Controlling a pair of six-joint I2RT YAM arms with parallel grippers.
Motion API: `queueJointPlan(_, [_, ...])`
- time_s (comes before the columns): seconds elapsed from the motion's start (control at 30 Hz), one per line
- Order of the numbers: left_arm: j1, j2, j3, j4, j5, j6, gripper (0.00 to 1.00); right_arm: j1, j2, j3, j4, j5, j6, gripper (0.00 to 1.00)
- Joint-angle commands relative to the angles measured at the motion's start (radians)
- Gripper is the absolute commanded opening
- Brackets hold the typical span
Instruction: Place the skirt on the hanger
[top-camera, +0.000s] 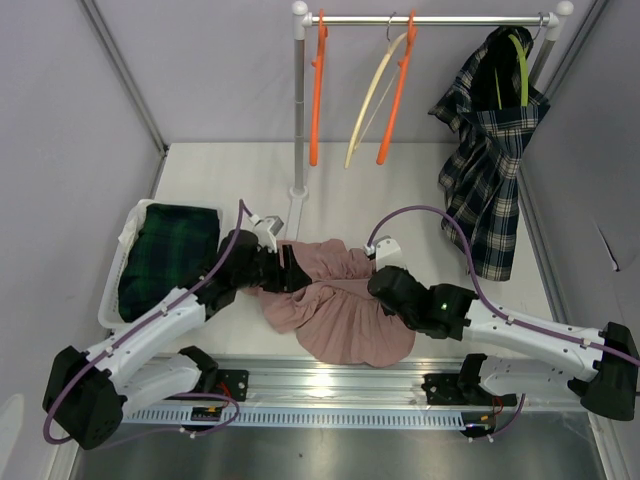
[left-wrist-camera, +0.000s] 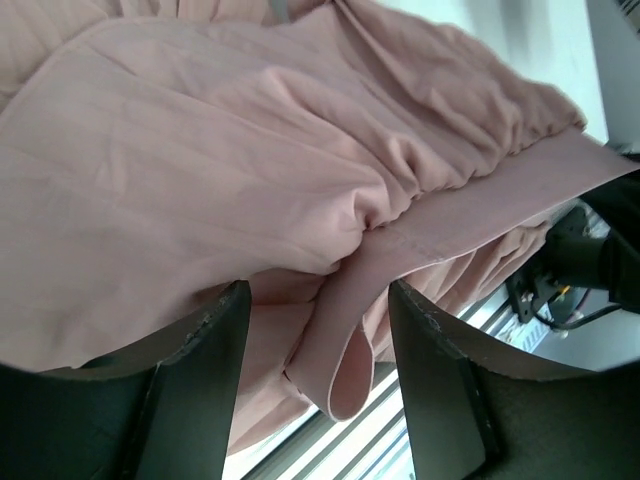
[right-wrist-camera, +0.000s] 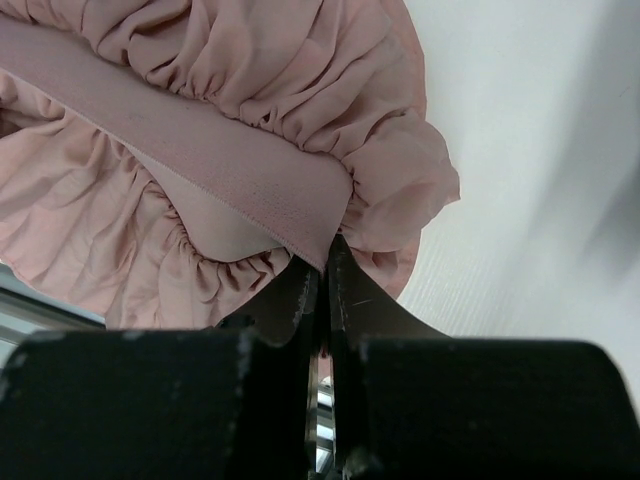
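pink skirt lies bunched on the table near its front edge, between the two arms. right fingers are pressed together, pinching the waistband edge. left fingers are spread, a waistband loop between them. farther left, a basket holds dark plaid cloth. at the back, two orange hangers and a cream one hang on a rail, well apart from the skirt.

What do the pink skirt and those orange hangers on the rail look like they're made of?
The skirt looks like thin, matte woven cloth, likely a light cotton or synthetic; it gathers into fine pleats at a flat waistband. The orange hangers are probably moulded plastic, going by their smooth, uniform bright colour.
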Motion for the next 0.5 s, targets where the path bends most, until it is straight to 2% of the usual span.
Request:
queueJointPlan(0.0, [-0.006,-0.052,-0.013,0.040,-0.053,-0.056,0.63,-0.006,-0.013,0.011,0.003,0.014,0.039,0.02])
queueJointPlan(0.27, [-0.015,-0.057,-0.051,0.019,-0.068,-0.046,0.55,-0.028,-0.019,0.013,-0.003,0.001,0.044,0.02])
queueJointPlan(0.47, [-0.052,-0.089,-0.085,-0.001,-0.111,-0.039,0.54,-0.049,-0.013,0.007,0.008,-0.021,0.037,0.02])
